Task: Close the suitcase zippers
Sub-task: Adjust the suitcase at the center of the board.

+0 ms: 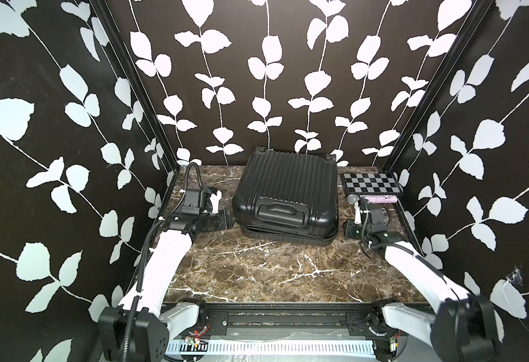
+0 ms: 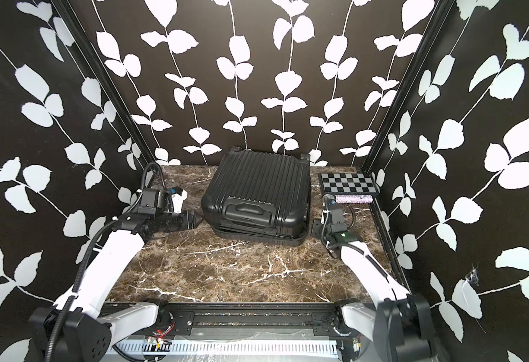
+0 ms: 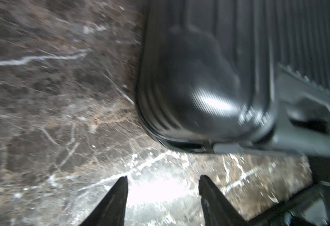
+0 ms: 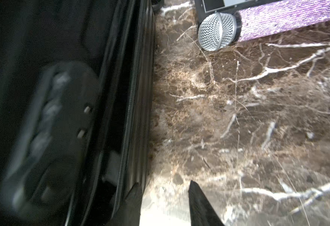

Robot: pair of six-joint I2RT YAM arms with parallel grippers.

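Closest to us, the left arm and the right arm stretch out over the marbled surface, and both stop short at the suitcase. It lies flat toward the back wall, ribbed shell up, carry handle facing us. Look at that near edge: the upper shell sits a touch askew on the lower one and the seam gapes, so I'd say nothing is zipped yet. Left tool is spread with only bare marble between its tips, hovering just off the case's near left corner. Right tool is spread too, empty, one tip just beside the lower shell on the right side. So the step in hand, by my reading, is the hunt for a pull. The right wrist view gives a good line of zipper track running along the rim, while the left wrist view shows a pale flat tab at the seam; it may be a pull, too blurred to call. Next up, a tool must come in low, pinch a pull squarely and draw it along the track round the corner, likely with the other arm steadying the shell. As for writing: none readable. The lock is smeared, and the microphone and checkerboard beside the case carry no lettering I can make out.
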